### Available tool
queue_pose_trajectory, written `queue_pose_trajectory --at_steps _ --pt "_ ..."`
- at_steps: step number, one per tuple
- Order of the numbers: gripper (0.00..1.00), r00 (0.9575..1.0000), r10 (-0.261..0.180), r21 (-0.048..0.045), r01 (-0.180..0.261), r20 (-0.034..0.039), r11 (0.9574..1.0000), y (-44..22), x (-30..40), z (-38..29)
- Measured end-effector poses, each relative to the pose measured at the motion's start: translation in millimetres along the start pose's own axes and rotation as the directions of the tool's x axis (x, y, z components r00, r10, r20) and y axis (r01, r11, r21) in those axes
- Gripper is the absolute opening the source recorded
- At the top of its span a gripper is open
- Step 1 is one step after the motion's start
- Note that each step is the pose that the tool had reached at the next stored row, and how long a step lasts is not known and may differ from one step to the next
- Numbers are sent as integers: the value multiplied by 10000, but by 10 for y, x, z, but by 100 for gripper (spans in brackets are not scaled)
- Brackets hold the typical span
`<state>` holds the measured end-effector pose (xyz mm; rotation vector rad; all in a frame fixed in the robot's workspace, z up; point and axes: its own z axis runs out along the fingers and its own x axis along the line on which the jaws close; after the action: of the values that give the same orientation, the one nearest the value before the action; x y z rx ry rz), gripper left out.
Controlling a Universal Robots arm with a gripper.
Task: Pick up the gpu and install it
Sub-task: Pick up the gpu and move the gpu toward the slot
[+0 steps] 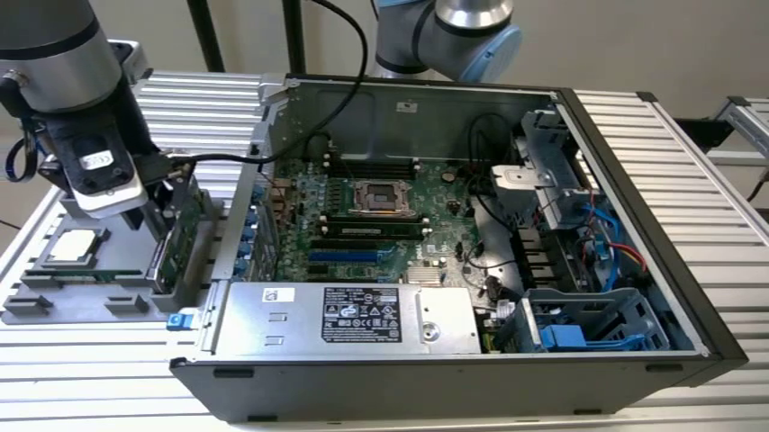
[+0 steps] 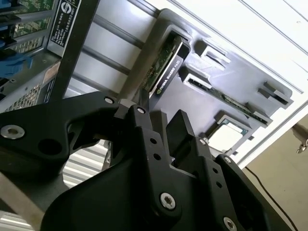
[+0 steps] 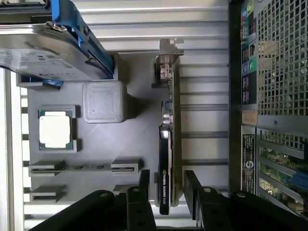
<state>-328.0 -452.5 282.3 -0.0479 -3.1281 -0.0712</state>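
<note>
At the exterior view's left, a grey tray (image 1: 49, 301) on the slatted table (image 1: 673, 144) holds spare parts, with a processor (image 1: 75, 245) lying flat in its pocket. Just beside it, the arm's gripper (image 1: 160, 225) hangs over the gpu (image 1: 183, 238). The card stands on its long edge in a slot along the side of the tray nearest the case (image 1: 481, 378). In the first wrist view, the two black fingers (image 3: 144, 183) straddle the end of the card away from its silver bracket (image 3: 166, 53). A gap shows on each side, so the jaws are spread, grasping nothing and clear of the card. Toward the exterior view's right, the case lies on its side with its motherboard (image 1: 384, 225) exposed.

The step in hand appears to be the grasp. To do it well, the fingers would sit centred across the card's thickness so both pads meet it together. They would also sit low enough to seat firmly. A lopsided close would likely tip the card in its slot or shove it against the tray.
</note>
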Motion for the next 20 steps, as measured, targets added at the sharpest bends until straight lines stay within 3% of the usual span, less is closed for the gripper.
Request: queue_pose_trajectory --at_steps 9,20 --pt "100 9992 392 2 -392 21 9992 -6 -2 133" --pt "100 9992 407 17 -407 33 9992 -14 -4 301"
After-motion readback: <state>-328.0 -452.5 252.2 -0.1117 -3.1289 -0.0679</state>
